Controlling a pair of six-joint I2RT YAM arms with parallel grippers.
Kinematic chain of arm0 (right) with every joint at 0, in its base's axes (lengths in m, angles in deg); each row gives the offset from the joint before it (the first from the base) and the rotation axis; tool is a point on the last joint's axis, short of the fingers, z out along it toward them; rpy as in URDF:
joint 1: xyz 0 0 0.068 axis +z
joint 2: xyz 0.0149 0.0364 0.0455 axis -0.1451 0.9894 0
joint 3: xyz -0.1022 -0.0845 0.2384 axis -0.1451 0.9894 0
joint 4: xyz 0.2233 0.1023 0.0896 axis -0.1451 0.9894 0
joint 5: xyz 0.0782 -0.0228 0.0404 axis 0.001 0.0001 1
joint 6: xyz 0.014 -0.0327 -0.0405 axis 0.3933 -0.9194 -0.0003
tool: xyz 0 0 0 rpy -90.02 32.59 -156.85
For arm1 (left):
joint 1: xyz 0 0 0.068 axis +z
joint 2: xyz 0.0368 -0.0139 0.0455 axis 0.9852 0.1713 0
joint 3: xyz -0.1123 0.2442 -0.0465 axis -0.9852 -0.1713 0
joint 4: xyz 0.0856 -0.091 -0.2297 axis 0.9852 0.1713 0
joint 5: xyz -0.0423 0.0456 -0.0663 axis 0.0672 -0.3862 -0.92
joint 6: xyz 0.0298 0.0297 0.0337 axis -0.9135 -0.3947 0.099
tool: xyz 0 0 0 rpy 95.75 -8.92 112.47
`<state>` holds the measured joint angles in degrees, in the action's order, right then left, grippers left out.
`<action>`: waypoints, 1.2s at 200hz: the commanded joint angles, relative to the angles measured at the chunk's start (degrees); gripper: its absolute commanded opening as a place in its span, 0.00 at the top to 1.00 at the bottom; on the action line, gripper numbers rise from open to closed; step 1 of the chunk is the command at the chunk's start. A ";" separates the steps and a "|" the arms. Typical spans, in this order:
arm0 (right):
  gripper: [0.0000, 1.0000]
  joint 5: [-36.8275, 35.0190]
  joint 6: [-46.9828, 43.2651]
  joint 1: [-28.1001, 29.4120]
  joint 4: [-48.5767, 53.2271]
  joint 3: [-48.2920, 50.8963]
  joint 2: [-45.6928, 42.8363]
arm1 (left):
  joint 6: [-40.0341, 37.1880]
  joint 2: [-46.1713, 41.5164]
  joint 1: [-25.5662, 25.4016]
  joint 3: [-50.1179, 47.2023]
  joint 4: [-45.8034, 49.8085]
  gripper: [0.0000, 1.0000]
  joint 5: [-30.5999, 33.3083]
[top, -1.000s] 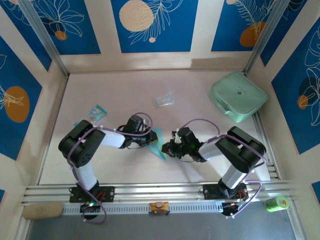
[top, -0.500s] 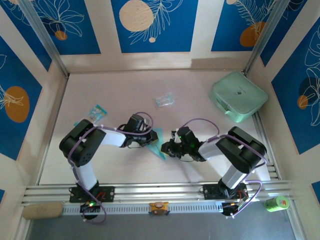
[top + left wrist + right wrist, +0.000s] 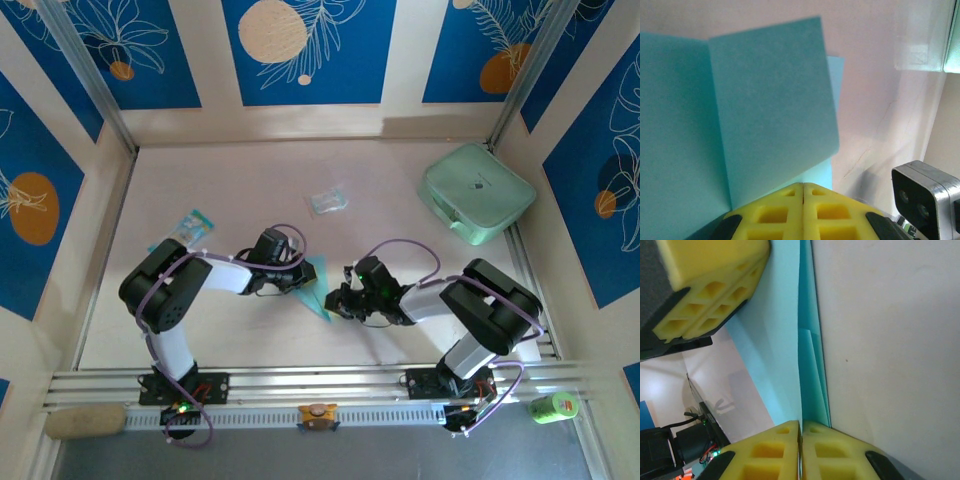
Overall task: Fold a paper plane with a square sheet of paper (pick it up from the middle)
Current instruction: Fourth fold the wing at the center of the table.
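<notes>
The square sheet of paper [image 3: 319, 283] lies low in the middle of the top view, on the table [image 3: 240, 190], between the two arms. It is already folded to a narrow triangle. Its long axis runs roughly up and down the frame, with the pointed end toward the bottom.

The left gripper [image 3: 298, 281] reaches in from the left and meets the sheet's upper half side-on. In the left wrist view its yellow pads [image 3: 775, 212] are pressed flat together at the bottom edge. The sheet [image 3: 765, 110] lies under and beyond their tips, with one flap standing up and its crease running up the frame. I take this as the closed tips pressing down on the paper to hold it in place.

The right gripper [image 3: 334, 299] comes in from the right, lower down and nearer the pointed end. In the right wrist view its pads [image 3: 765, 452] are closed tight too, and the layered edge of the sheet [image 3: 775, 360] runs into the line between them. The left gripper [image 3: 710, 285] sits at the upper left of that view, against the same sheet.

So both arms seem to hold one piece from opposite sides, about equally close. Any next crease would likely have to follow that long axis between them.
</notes>
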<state>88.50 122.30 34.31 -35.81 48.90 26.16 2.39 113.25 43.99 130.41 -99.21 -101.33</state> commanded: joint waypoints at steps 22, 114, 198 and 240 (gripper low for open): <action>0.93 1.61 0.40 0.94 6.43 2.76 0.27 | -0.64 2.01 0.11 -0.21 2.12 0.95 0.45; 0.88 1.35 -0.79 1.34 11.66 3.97 -3.10 | -0.30 2.09 0.33 -0.58 1.59 0.95 0.45; 0.88 1.65 -0.20 1.86 13.43 4.20 -3.74 | -0.11 2.09 0.37 -0.89 1.32 0.95 0.47; 0.89 1.84 -1.49 1.91 14.76 4.68 -4.65 | 0.06 2.17 0.53 -1.10 0.98 0.95 0.49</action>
<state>88.72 121.65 35.42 -29.52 51.07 20.76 2.54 113.49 44.02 130.41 -99.64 -101.98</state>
